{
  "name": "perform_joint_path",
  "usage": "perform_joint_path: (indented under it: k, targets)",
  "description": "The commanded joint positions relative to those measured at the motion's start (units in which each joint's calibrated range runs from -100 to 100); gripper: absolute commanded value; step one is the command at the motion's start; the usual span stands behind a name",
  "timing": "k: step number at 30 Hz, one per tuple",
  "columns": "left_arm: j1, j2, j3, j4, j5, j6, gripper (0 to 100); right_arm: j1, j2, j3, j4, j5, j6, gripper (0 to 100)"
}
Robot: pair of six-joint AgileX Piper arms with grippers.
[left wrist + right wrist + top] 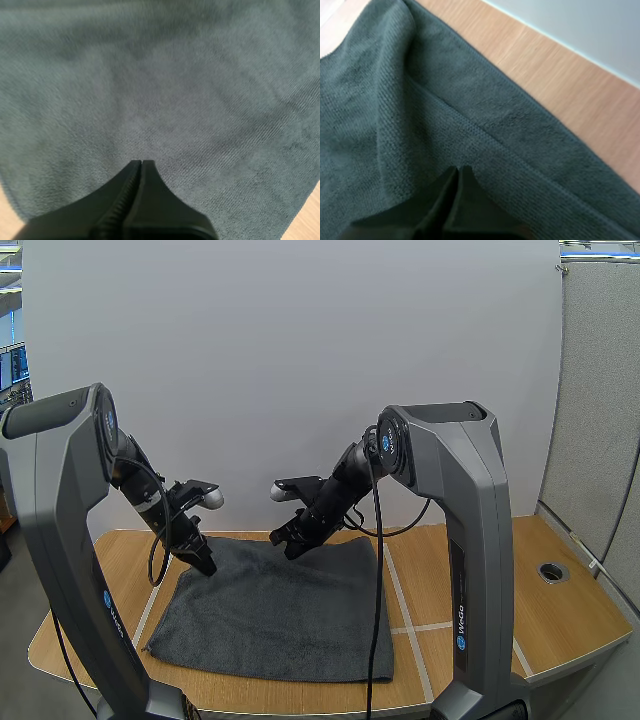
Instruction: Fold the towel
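While the towel [275, 610] lies spread flat on the worktop [560, 610], the left hand [205, 565] is shut over its far-left corner and the right hand [287, 545] midway along its far edge. I judge the grasp is not yet in hand. Next, both must grasp the towel, lift together and carry that edge to the towel's near edge. The high view gives the towel's outline, and the right wrist view adds a crease running to the shut tips.

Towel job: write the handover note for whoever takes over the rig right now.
Left gripper: shut, tips down at the far left corner of the towel.
Right gripper: shut, over the towel's far edge.
The towel lies spread flat on the table; neither gripper is seen holding it.
Done: no fold visible.
Left: grasp the far edge and fold it.
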Motion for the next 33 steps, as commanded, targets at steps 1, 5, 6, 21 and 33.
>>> perform_joint_path:
  k: [1,5,6,21,33]
  targets:
    - [-0.29,4.1,0.1,1.3,0.3,-0.1,0,1.4,2.9,-1.3,-0.6,-0.3,-0.3,0]
    - [-0.29,4.3,0.1,2.2,0.3,-0.1,0,1.8,4.0,-1.3,-1.6,-3.8,-0.3,0]
    - [-0.29,4.3,0.1,2.6,0.3,-0.1,0,1.8,4.4,-1.3,-1.6,-5.2,-0.3,0]
    - [-0.29,4.3,0.1,4.6,0.3,-0.6,0,1.5,6.3,-1.4,-5.7,-26.4,1.1,0]
    - [-0.29,4.3,0.1,10.0,0.3,-3.1,0,1.4,6.3,-1.4,-4.7,-26.4,1.2,0]
